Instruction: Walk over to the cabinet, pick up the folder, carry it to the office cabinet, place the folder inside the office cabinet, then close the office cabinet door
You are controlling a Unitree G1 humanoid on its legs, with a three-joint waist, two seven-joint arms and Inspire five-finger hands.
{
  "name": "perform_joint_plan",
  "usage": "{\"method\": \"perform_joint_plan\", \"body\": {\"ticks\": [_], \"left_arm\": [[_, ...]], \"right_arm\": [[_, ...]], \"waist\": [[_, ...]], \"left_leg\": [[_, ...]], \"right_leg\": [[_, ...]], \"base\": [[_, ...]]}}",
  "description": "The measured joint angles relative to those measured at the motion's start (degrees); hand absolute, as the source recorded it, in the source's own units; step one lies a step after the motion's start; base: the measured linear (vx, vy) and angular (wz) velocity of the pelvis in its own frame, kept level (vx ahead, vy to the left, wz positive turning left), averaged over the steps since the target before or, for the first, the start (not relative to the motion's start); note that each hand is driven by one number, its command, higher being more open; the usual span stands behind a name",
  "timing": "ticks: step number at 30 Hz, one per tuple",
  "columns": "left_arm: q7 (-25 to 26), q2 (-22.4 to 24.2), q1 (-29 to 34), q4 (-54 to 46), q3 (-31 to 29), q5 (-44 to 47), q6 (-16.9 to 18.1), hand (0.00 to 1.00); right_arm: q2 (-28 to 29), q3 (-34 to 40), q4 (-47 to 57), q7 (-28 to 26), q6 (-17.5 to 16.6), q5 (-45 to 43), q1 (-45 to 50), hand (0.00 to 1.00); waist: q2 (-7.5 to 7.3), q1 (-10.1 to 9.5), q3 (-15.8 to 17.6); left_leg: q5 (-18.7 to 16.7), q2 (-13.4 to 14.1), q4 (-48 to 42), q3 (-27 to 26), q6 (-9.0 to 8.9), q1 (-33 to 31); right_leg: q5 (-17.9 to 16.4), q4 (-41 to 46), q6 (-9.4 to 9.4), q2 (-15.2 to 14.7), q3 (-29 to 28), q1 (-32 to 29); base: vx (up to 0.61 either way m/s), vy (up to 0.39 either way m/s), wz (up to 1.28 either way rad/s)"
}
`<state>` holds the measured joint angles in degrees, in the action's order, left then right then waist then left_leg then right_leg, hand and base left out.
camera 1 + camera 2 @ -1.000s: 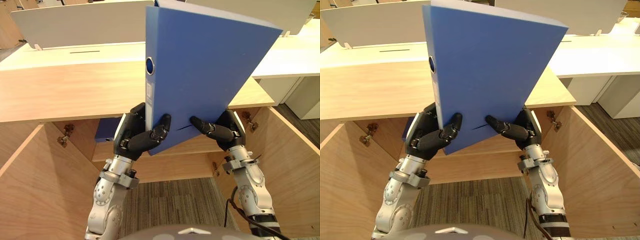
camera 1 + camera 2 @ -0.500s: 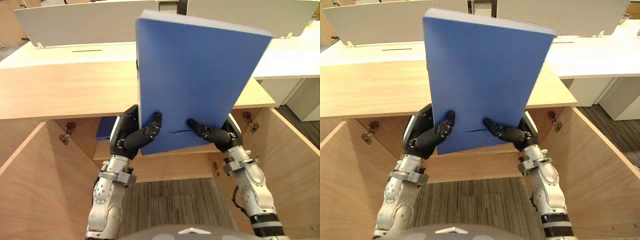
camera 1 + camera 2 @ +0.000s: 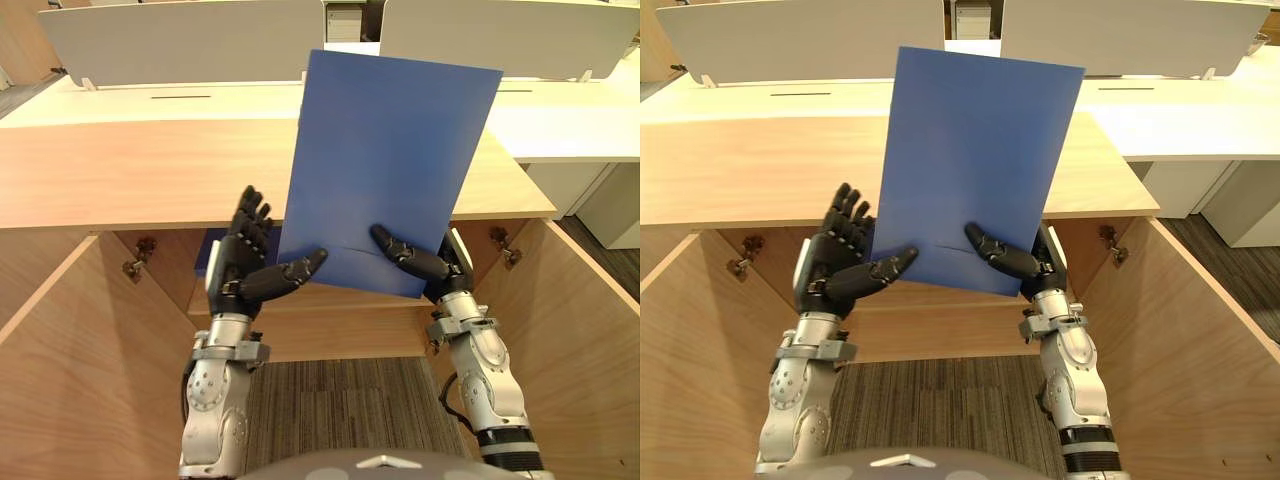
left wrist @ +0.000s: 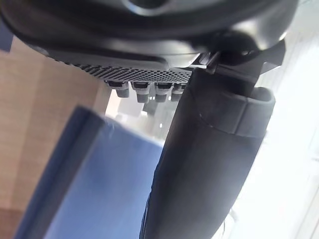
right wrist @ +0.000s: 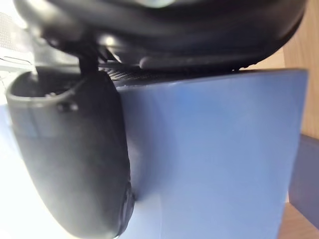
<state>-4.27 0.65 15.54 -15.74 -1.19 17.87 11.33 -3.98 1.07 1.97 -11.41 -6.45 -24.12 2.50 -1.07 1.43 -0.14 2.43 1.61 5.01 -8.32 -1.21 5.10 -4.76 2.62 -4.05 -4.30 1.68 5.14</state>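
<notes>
I hold a blue folder (image 3: pixel 390 160) upright before the open wooden cabinet (image 3: pixel 150 170), its flat cover facing me. My right hand (image 3: pixel 415 260) grips its lower right corner, thumb across the cover and fingers hidden behind; the right wrist view shows the folder (image 5: pixel 209 149) pressed against that palm. My left hand (image 3: pixel 238 265) is open at the lower left corner, fingers straight up beside the folder and only the thumb resting on the cover. In the left wrist view the folder (image 4: pixel 99 189) lies past the thumb.
The cabinet's two doors stand open, left door (image 3: pixel 60 340) and right door (image 3: pixel 590 330). A shelf (image 3: pixel 340 325) runs inside, and a second blue folder (image 3: pixel 207 262) peeks out behind my left hand. White desks with partition panels (image 3: pixel 180 40) stand beyond.
The folder has turned from spine-forward to flat-on and come down a little. My left hand's fingers have let go and straightened; the right hand has closed on the folder.
</notes>
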Motion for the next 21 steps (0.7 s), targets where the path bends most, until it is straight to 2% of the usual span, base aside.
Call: {"method": "perform_joint_plan", "body": {"ticks": [3,6,9,16,21], "left_arm": [[3.67,2.19,0.68,1.38,-5.51,-0.51,1.05,1.0],[7.0,2.51,2.45,3.23,-9.64,-0.59,1.22,1.0],[9.5,2.83,4.08,5.57,-12.8,-1.21,1.21,1.0],[11.55,3.21,5.8,11.87,-15.32,-3.49,1.12,1.0],[11.52,3.05,5.33,27.06,-15.49,-8.07,0.47,1.0]], "right_arm": [[0.91,1.43,0.24,0.92,-0.01,-0.01,0.0,0.0],[1.86,3.12,1.3,2.11,-0.02,0.17,0.02,0.0],[2.19,4.58,3.51,3.76,-0.09,5.04,0.07,0.0],[2.46,4.58,5.87,7.68,-0.37,16.22,0.74,0.0],[2.36,3.83,6.28,9.38,-0.46,20.88,0.88,0.0]], "waist": [[-0.07,0.01,0.04],[-0.1,-0.02,0.07],[-0.12,-0.4,0.1],[-0.16,-0.88,0.32],[0.07,-0.88,0.68]], "left_leg": [[0.0,-0.01,0.0,0.26,0.0,-0.15],[0.0,0.0,0.0,0.93,0.0,-0.28],[0.0,-0.01,0.0,1.13,0.0,-0.31],[0.0,-0.19,0.01,1.45,-0.01,-0.36],[0.01,-0.48,0.01,1.69,-0.01,-0.35]], "right_leg": [[0.0,-0.03,0.0,-0.02,0.25,0.0],[-0.01,-0.08,0.01,-0.02,1.03,0.19],[-0.03,-0.12,0.02,-0.05,1.26,0.19],[-0.15,-0.39,0.04,-0.24,1.68,0.39],[-0.19,-0.81,-0.02,-0.49,2.01,0.69]], "base": [[-0.01,-0.007,0.04],[-0.02,-0.012,0.11],[-0.01,-0.006,0.04],[-0.01,-0.002,0.01],[-0.01,-0.001,0.02]]}}
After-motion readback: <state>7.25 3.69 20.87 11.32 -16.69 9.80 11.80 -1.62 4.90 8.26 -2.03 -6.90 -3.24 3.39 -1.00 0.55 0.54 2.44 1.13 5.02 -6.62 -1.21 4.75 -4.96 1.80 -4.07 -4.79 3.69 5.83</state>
